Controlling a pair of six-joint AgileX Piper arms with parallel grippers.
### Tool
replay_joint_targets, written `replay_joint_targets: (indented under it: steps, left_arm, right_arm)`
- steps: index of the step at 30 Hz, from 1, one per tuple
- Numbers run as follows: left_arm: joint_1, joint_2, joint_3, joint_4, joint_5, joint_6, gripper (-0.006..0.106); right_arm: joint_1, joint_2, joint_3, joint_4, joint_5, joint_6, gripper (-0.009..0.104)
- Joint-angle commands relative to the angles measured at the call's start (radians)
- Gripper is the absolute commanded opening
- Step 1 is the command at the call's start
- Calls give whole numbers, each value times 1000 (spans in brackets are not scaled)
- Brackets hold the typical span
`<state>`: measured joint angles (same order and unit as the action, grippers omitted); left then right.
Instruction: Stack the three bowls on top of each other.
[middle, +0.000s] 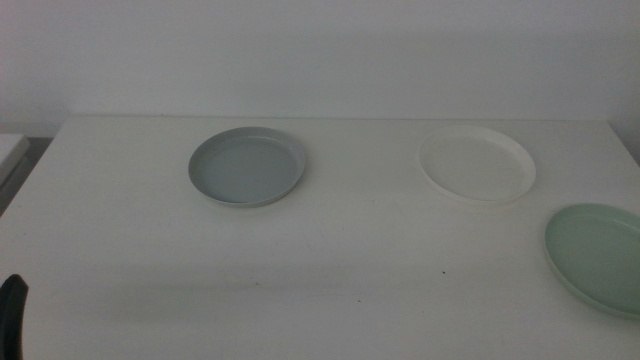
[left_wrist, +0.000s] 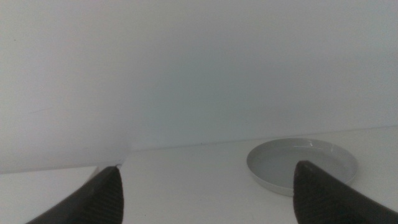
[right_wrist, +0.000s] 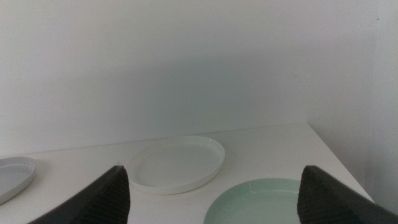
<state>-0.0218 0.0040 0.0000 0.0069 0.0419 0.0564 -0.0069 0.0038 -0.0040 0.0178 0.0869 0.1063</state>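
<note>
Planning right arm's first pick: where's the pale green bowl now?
In the middle view the pale green bowl lies at the table's right edge, partly cut off by the frame, just nearer the camera than the white bowl.

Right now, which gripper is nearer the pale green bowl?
Right. The right gripper, open, looks straight onto the pale green bowl; the left gripper, also open, waits by the table's opposite side, facing the grey bowl.

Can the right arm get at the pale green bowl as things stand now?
Probably yes. The pale green bowl lies alone just ahead of the right tool, which is open, and the white bowl sits apart behind it, so nothing blocks the way.
</note>
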Motion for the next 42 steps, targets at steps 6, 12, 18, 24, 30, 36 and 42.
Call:
replay_joint_targets:
  steps: [6,12,18,24,30,36,42]
  left_arm:
    - [1,-4,0,-7,-11,0,94]
    - [1,-4,0,-7,-11,0,94]
    - [1,-4,0,-7,-11,-2,94]
    - [1,-4,0,-7,-11,-2,94]
    - [1,-4,0,-7,-13,0,94]
    - [1,-4,0,-7,-13,0,94]
    - [1,-4,0,-7,-13,0,94]
  right_arm:
    - [-2,295,-281,-10,283,13,93]
    - [-2,617,-634,10,772,13,93]
    - [-2,761,-777,10,873,18,93]
    - [-2,783,-784,3,891,85,93]
    - [-2,837,-819,-18,899,40,93]
    - [-2,1040,-955,-8,932,54,93]
    - [-59,1245,-1069,-18,930,25,93]
